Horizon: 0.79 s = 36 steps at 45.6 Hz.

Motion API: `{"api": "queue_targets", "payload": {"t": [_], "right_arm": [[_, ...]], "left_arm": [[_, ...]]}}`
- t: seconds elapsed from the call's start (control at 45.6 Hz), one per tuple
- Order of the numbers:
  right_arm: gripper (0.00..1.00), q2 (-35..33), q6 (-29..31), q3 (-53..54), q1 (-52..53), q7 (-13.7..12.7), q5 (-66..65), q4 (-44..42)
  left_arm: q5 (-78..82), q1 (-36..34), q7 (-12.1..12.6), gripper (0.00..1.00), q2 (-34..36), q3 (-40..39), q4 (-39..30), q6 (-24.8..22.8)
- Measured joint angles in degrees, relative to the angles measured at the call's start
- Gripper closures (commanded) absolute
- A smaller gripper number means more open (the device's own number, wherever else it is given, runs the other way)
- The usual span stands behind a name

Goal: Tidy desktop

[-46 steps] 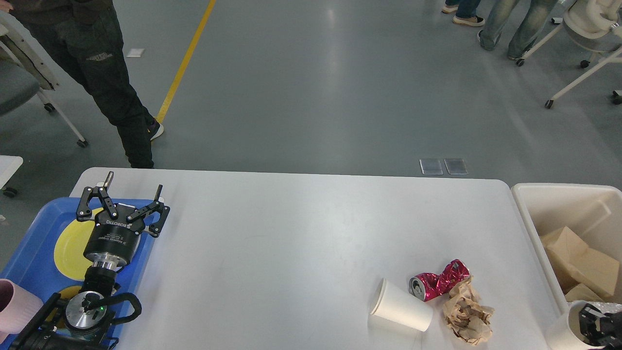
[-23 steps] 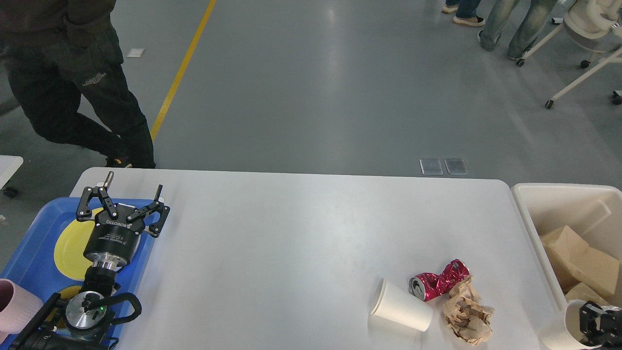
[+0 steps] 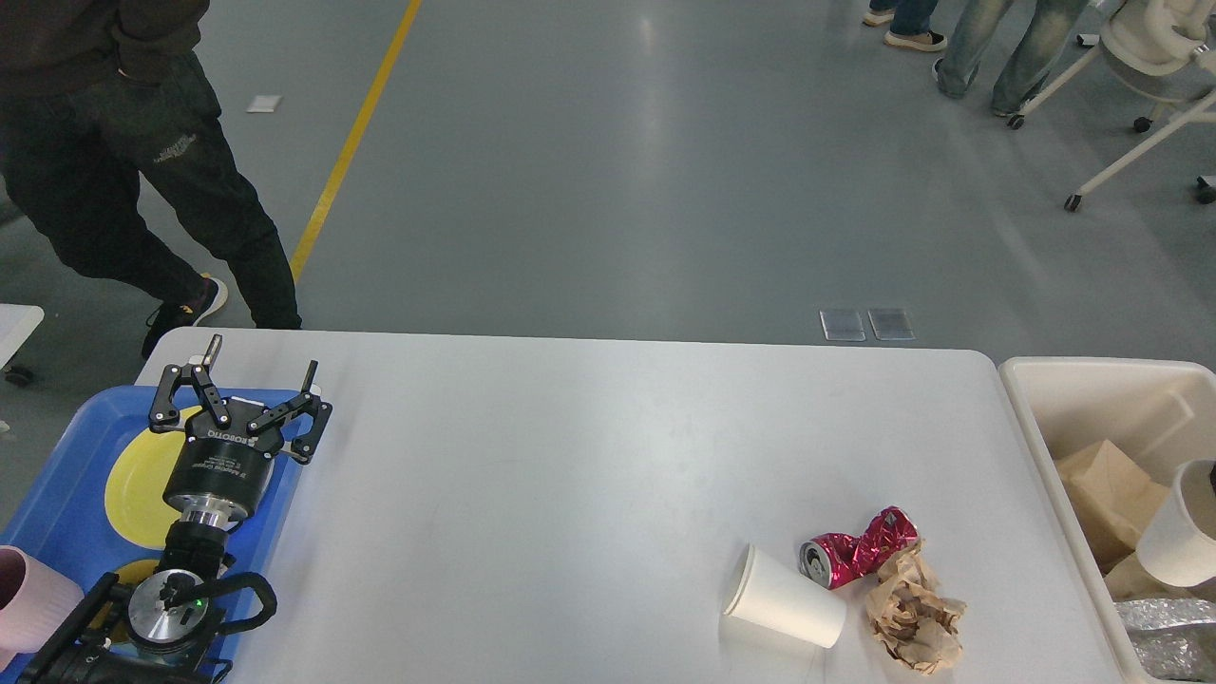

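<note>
Left claw [image 3: 256, 375] spread wide, empty, hovering above the far corner of a blue tray [image 3: 57, 494] at the table's [image 3: 570, 456] left end. Right claw almost entirely out of sight; holding a white cup. Under the left arm: a yellow plate [image 3: 133, 480] on the tray, and a pink cup [image 3: 33, 603] at the near left edge.

Close together, at the near right of the table: a white cup [image 3: 784, 603] on its side, a crushed red can [image 3: 860, 549] touching a brown paper wad [image 3: 912, 608]. Beyond the right edge, a cream bin [image 3: 1064, 380] with cardboard [image 3: 1102, 494] and foil, another white cup [image 3: 1178, 527] held above it.

Risks, likely: cup rolling off when nudged; can and wad dragged together in one grab; thin cup wall crushed by a hard squeeze. Nothing between litter and bin.
</note>
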Motion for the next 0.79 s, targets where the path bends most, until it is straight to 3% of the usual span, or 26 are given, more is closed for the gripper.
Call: {"api": "queue_targets", "payload": {"t": [0.263, 0.482, 0.614, 0.789], "right_arm": [[1.00, 3.5, 11.2, -6.5, 18.1, 0.0, 0.2, 3.8], [1.00, 3.2, 12.1, -6.9, 19.0, 0.0, 0.2, 4.0], [1.00, 1.2, 8.5, -6.9, 17.5, 0.0, 0.1, 3.2], [1.00, -2.1, -6.3, -5.7, 7.7, 0.0, -0.3, 1.3]], "left_arm": [[0.0, 0.0, 0.1, 0.03, 0.0, 0.1, 0.0, 0.0], [0.0, 0.0, 0.1, 0.03, 0.0, 0.1, 0.0, 0.0], [0.0, 0.0, 0.1, 0.03, 0.0, 0.1, 0.0, -0.1], [0.0, 0.0, 0.1, 0.03, 0.0, 0.1, 0.0, -0.1]]}}
